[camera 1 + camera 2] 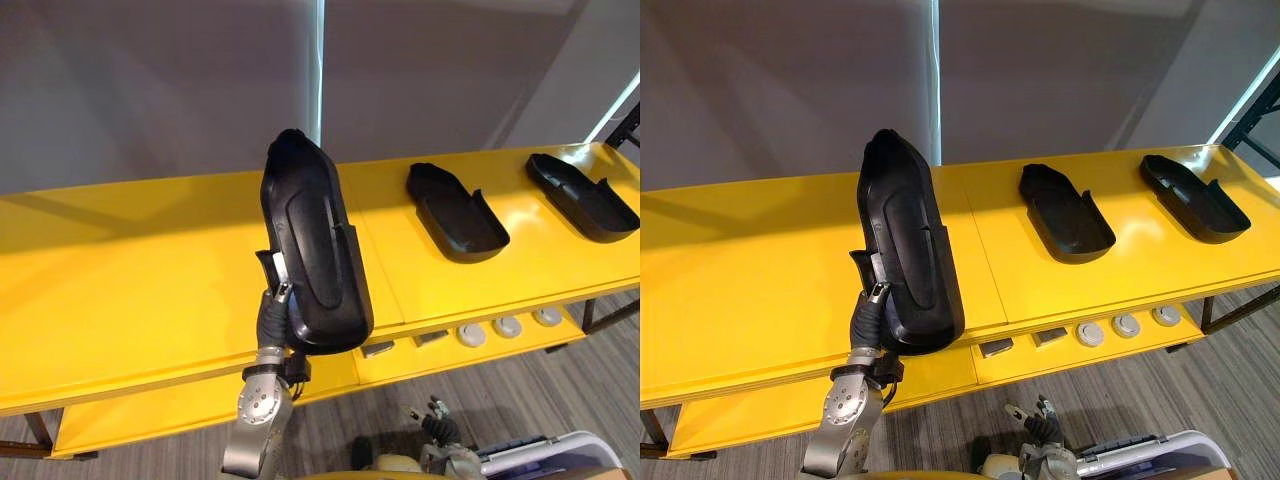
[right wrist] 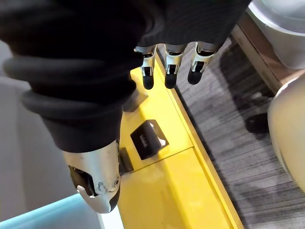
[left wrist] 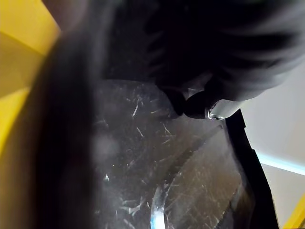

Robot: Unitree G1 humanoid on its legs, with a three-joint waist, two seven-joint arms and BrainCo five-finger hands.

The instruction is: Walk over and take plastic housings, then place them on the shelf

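Note:
A long black plastic housing (image 1: 310, 250) stands nearly upright above the front of the yellow shelf (image 1: 130, 270), its hollow side facing me. My left hand (image 1: 275, 315) grips its lower left edge from behind. The left wrist view shows a fingertip (image 3: 209, 107) pressed against the housing's scratched inner surface (image 3: 143, 157). Two more black housings lie on the shelf, one right of centre (image 1: 455, 212) and one at the far right (image 1: 582, 195). My right hand (image 2: 190, 24) hangs low beside the shelf's lower tier with its fingers (image 2: 170, 64) relaxed and holding nothing.
A lower yellow tier (image 1: 200, 405) juts out below the shelf top. It carries white round parts (image 1: 507, 327) and small dark grey pieces (image 1: 378, 348), one of them a dark piece (image 2: 148, 138) near my right hand. A white bin (image 1: 560, 450) sits at the bottom right. A grey wall stands behind the shelf.

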